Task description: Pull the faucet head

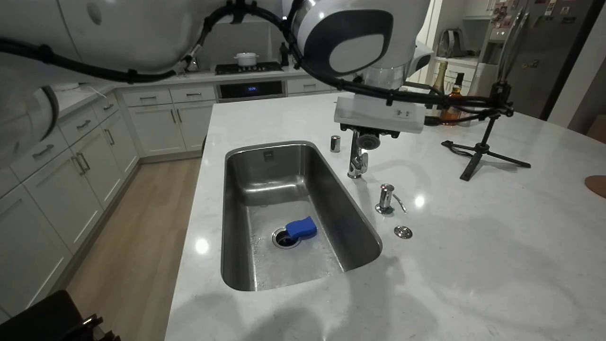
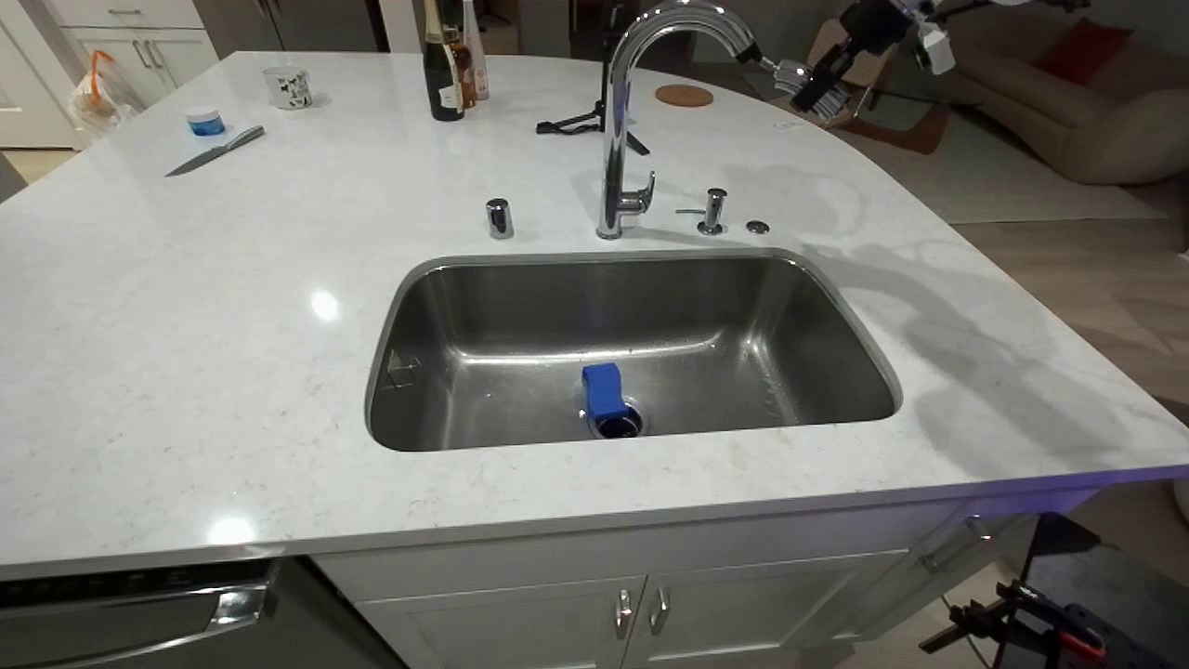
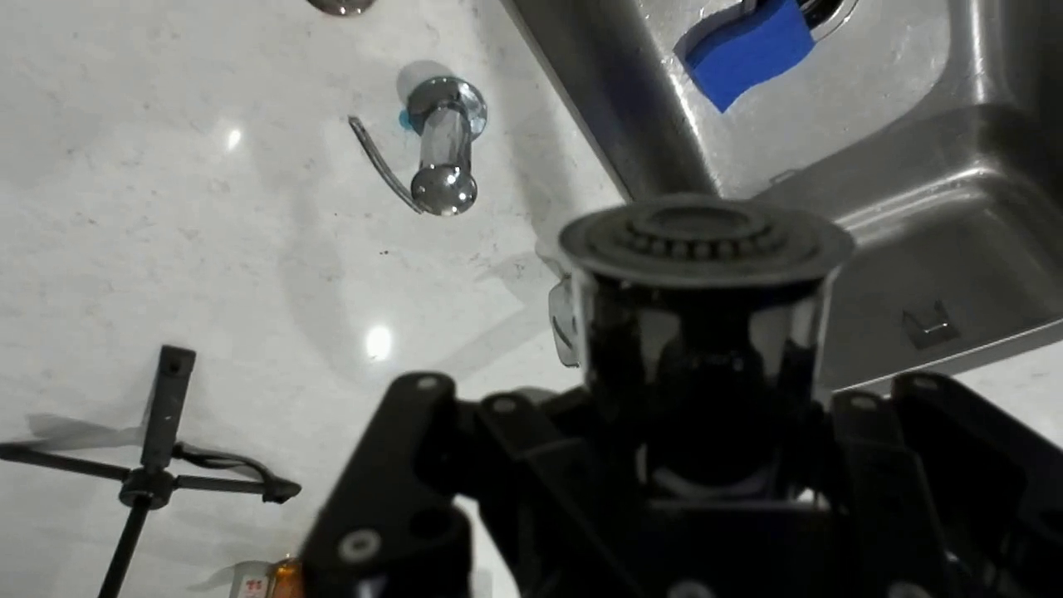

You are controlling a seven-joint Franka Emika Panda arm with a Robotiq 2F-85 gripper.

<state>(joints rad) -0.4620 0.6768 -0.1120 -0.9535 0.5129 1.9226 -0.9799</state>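
The faucet head [image 2: 791, 76] is a chrome cylinder at the end of the tall arched neck [image 2: 615, 139]. It is apart from the neck's end, with a short slim stretch of hose between them. My gripper [image 2: 817, 91] is shut around the head, high above the counter. In the wrist view the head [image 3: 706, 332] stands between my dark fingers [image 3: 702, 423], its round spray face towards the camera. In an exterior view its round end [image 1: 368, 141] shows below my wrist; the arm hides most of the neck there.
The steel sink [image 2: 632, 257] holds a blue sponge [image 2: 604, 390] by the drain. A soap dispenser [image 1: 386, 199], a chrome disc [image 1: 403, 232] and a short chrome fitting [image 1: 335, 143] stand along its edge. A black tripod [image 1: 480, 149] and bottles [image 2: 444, 74] stand farther back.
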